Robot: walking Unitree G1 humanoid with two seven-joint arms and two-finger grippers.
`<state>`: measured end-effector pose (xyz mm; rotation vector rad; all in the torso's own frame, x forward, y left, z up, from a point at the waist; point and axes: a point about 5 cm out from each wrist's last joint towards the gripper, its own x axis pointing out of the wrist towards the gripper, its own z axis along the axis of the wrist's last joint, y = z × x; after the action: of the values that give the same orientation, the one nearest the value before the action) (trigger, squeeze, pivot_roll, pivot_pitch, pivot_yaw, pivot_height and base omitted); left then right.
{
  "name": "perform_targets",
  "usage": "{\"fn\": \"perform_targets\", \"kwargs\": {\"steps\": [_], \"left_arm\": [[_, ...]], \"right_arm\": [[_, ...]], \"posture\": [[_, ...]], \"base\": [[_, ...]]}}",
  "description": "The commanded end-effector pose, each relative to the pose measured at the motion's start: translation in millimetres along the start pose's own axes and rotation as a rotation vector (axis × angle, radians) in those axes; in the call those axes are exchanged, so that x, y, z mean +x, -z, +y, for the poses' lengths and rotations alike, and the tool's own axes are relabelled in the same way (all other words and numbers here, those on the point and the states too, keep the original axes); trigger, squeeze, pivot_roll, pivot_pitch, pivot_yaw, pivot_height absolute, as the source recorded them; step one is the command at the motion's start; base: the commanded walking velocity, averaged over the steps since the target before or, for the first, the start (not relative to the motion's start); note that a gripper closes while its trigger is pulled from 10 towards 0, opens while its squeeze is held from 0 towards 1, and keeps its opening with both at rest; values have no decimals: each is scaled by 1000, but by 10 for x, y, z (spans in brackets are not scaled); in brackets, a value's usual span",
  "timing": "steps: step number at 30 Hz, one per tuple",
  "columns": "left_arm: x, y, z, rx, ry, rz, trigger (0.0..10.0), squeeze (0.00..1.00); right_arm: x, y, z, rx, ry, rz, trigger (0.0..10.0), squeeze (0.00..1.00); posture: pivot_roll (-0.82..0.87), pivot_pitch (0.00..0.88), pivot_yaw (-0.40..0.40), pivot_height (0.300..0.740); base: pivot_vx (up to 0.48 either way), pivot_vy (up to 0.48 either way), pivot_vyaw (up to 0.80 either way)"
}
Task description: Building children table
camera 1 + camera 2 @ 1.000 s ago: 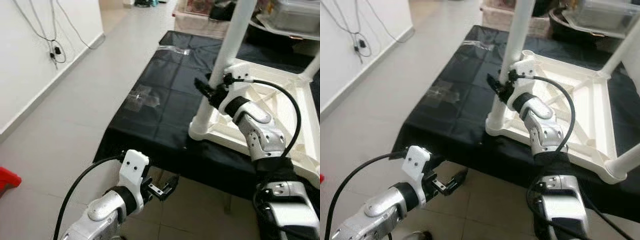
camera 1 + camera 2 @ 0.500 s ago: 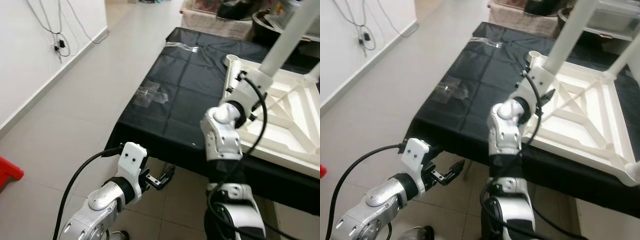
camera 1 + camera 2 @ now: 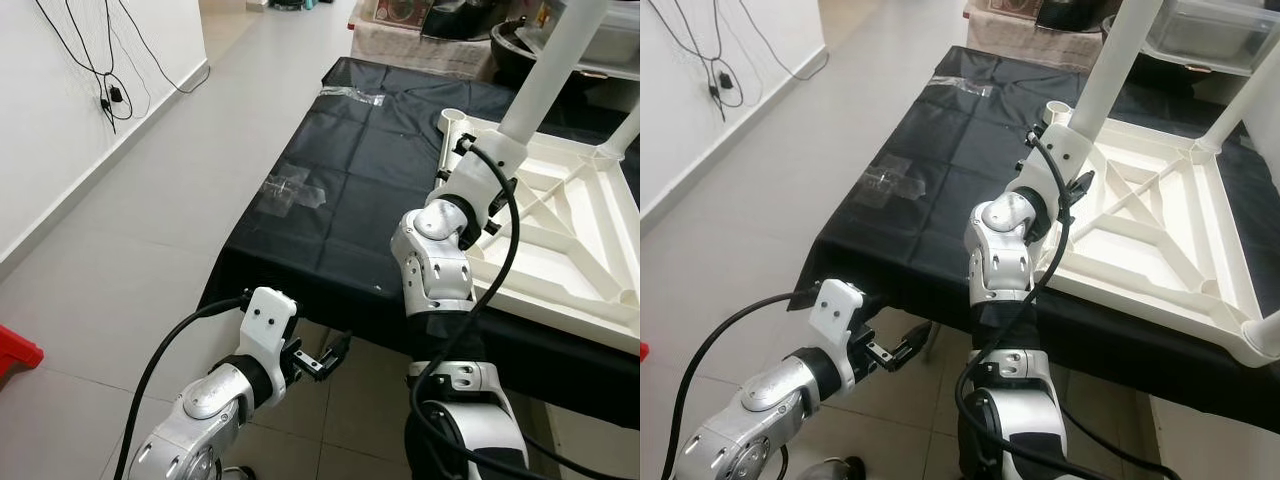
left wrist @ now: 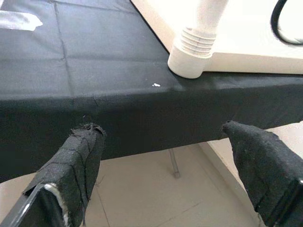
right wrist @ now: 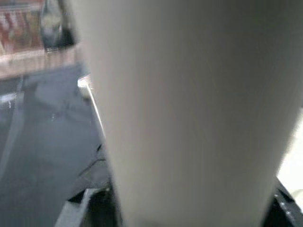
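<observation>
A white children's table (image 3: 560, 240) lies upside down on a table covered in black cloth (image 3: 340, 190). One white leg (image 3: 548, 70) rises from its near left corner, where its threaded base (image 4: 194, 52) sits in the socket. My right gripper (image 3: 1076, 172) is shut on this leg (image 5: 189, 109) low down, largely hidden behind its own wrist. The far left corner socket (image 3: 452, 118) stands without a leg. My left gripper (image 3: 335, 352) hangs open below the cloth's front edge, and its two fingers (image 4: 78, 161) hold nothing.
Another white leg (image 3: 1240, 110) stands at the far right corner, and a further corner (image 3: 1265, 340) lies near right. Clear tape (image 3: 295, 190) is stuck on the cloth. Boxes and clutter (image 3: 430, 20) sit behind. Cables (image 3: 110, 95) hang on the left wall, above open tiled floor (image 3: 150, 230).
The camera has barely shifted. My right arm has swung round, so its elbow now stands in front of the table, while the gripper stays on the leg. The left gripper is unchanged.
</observation>
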<state>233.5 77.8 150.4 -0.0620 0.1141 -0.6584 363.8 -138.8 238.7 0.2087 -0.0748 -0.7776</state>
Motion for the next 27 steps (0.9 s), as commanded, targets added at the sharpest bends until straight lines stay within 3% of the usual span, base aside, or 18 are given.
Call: {"fn": "perform_targets", "kwargs": {"steps": [1, 11, 12, 13, 14, 21, 27], "left_arm": [[23, 55, -26, -3, 12, 18, 10000, 0], [23, 68, -16, -3, 14, 18, 10000, 0], [23, 69, -13, -3, 15, 17, 10000, 0], [23, 69, -13, -3, 15, 17, 10000, 0], [23, 69, -12, -3, 15, 17, 10000, 0], [30, 69, -11, 0, 16, 14, 10000, 0], [47, 75, -2, 3, 17, 12, 10000, 0]], "right_arm": [[-54, 208, -9, -14, -5, 85, 10000, 1000], [-61, 182, -47, -32, -6, 26, 10000, 1000], [-65, 183, -53, -30, -17, 28, 10000, 161], [-65, 183, -53, -30, -17, 28, 10000, 161], [-71, 181, -62, -34, -32, 24, 10000, 0], [-95, 171, -111, -17, -122, -11, 10000, 0], [-119, 192, -312, 54, -261, -13, 10000, 0]], "posture": [[212, 122, -49, 740], [206, 125, -44, 740], [206, 126, -43, 740], [206, 126, -43, 740], [207, 126, -43, 740], [207, 126, -44, 740], [200, 120, -43, 740]], "base": [[0, 0, 0], [0, 0, 0], [0, 0, 0], [0, 0, 0], [0, 0, 0], [0, 0, 0], [0, 0, 0]]}}
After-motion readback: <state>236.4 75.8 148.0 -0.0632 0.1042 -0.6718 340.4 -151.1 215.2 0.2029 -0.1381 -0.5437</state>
